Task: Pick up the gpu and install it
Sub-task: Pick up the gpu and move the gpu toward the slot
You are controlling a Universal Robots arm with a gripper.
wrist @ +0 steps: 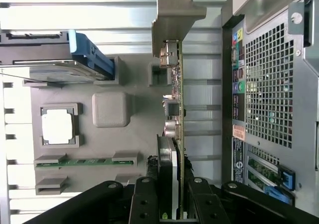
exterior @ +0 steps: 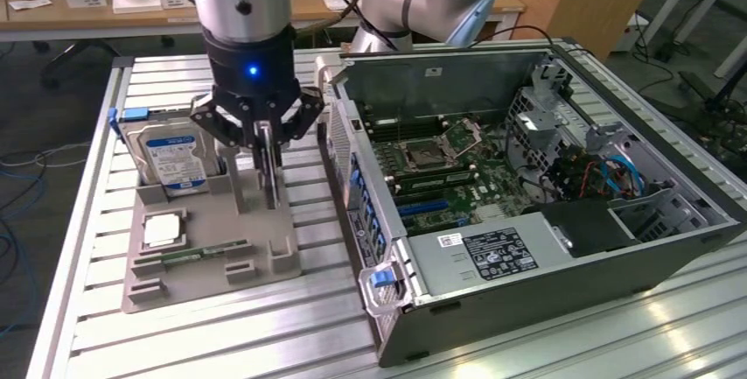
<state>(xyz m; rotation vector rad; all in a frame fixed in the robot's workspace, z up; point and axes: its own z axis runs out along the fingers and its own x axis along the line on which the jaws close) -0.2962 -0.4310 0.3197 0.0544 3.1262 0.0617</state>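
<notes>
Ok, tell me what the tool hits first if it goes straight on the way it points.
The gpu: the tool points straight down with that card upright in its grip, so it would push the card into the grey parts holder beneath. Whether there is slack under the card is unclear.

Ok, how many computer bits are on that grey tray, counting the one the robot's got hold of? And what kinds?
hard drive: 1
processor chip: 1
memory stick: 1
gpu, held by the gripper: 1
Total: 4
</notes>
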